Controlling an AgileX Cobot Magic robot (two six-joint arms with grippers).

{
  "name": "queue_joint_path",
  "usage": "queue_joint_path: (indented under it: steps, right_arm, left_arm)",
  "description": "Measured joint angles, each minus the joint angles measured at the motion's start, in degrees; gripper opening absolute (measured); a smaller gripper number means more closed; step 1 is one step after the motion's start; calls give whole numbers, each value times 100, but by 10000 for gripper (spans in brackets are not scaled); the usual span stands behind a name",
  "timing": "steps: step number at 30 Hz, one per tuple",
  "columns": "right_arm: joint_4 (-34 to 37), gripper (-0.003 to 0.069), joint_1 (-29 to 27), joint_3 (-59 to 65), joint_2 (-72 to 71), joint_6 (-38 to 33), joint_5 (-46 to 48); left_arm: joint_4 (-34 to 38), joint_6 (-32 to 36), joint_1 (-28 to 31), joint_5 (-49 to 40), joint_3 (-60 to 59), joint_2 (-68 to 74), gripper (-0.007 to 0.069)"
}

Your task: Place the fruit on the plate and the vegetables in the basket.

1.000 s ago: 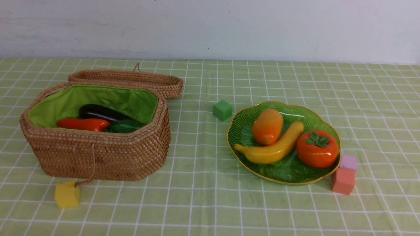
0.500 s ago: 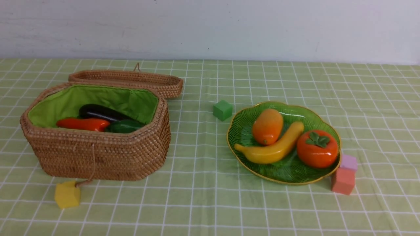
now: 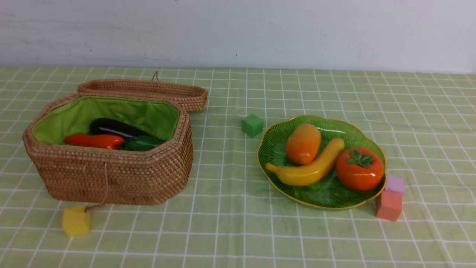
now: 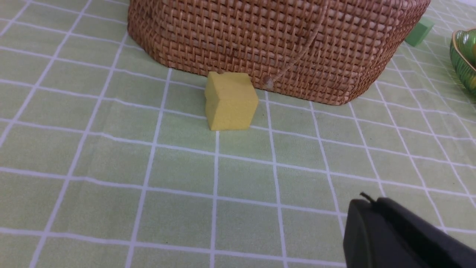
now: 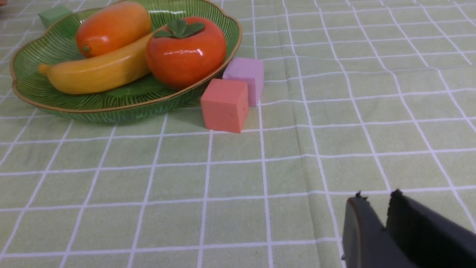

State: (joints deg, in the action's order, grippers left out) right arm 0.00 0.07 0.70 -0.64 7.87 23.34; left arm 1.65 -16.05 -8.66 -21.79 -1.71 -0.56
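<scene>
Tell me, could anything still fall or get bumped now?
Maybe. The persimmon sits right at the plate's rim, above the pink cube and red cube, so a nudge might roll it out. The yellow cube sits against the basket's string, so it could catch if the basket moves.

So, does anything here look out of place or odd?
Nothing serious. The fruit lies on the plate, the vegetables in the basket. Only the yellow cube has a chipped top edge.
</scene>
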Motion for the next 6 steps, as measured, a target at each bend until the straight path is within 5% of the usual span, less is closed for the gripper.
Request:
queue_joint_path:
  steps: [6]
  right_arm:
    - [0, 120, 0, 0, 0, 0, -5]
  left_arm:
    - [0, 0, 0, 0, 0, 0, -5]
